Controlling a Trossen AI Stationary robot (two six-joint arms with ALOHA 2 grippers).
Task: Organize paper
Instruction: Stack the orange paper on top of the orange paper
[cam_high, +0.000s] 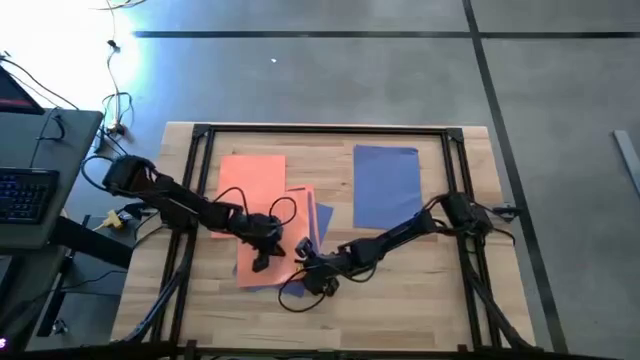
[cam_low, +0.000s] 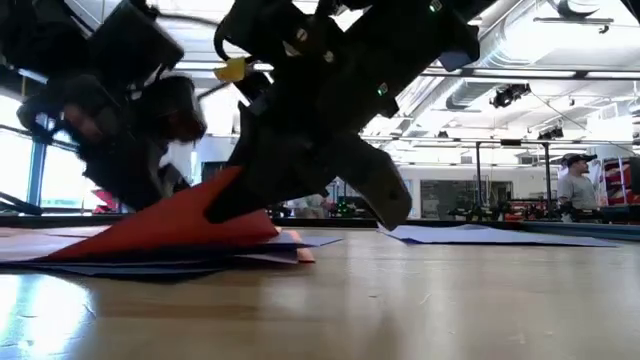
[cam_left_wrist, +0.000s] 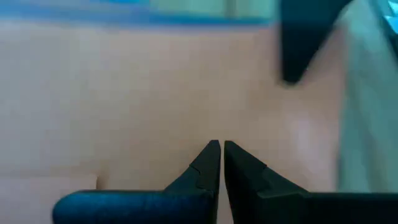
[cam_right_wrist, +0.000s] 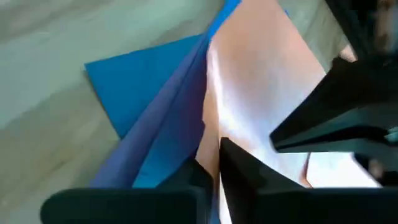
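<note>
In the middle of the table lies a loose pile of paper: an orange sheet (cam_high: 298, 205) on top, with blue (cam_right_wrist: 134, 93) and purple (cam_right_wrist: 177, 118) sheets fanned out beneath it. My right gripper (cam_right_wrist: 216, 163) is shut on the orange sheet at the pile's near right side. In the low view the orange sheet (cam_low: 170, 225) slopes up from the pile to that gripper (cam_low: 235, 198). My left gripper (cam_left_wrist: 221, 150) is shut and points at the same orange sheet from the left. A single orange sheet (cam_high: 250, 172) and a blue one (cam_high: 386, 185) lie flat farther back. My right gripper pinches the orange sheet's edge (cam_right_wrist: 217, 134) between its two fingers, coming in low from the table's right. That edge (cam_low: 238, 188) is lifted off the pile while the sheet's left part stays down. My left gripper's shut fingertips (cam_left_wrist: 211, 155) are at the orange sheet's surface; I cannot tell whether they touch it.
A black frame (cam_high: 200, 150) runs around the work area on the table. Bare wood (cam_high: 400, 280) lies near the front right. A desk with a keyboard (cam_high: 25, 195) stands off the table's left edge. A person (cam_low: 575, 185) stands far off in the room.
</note>
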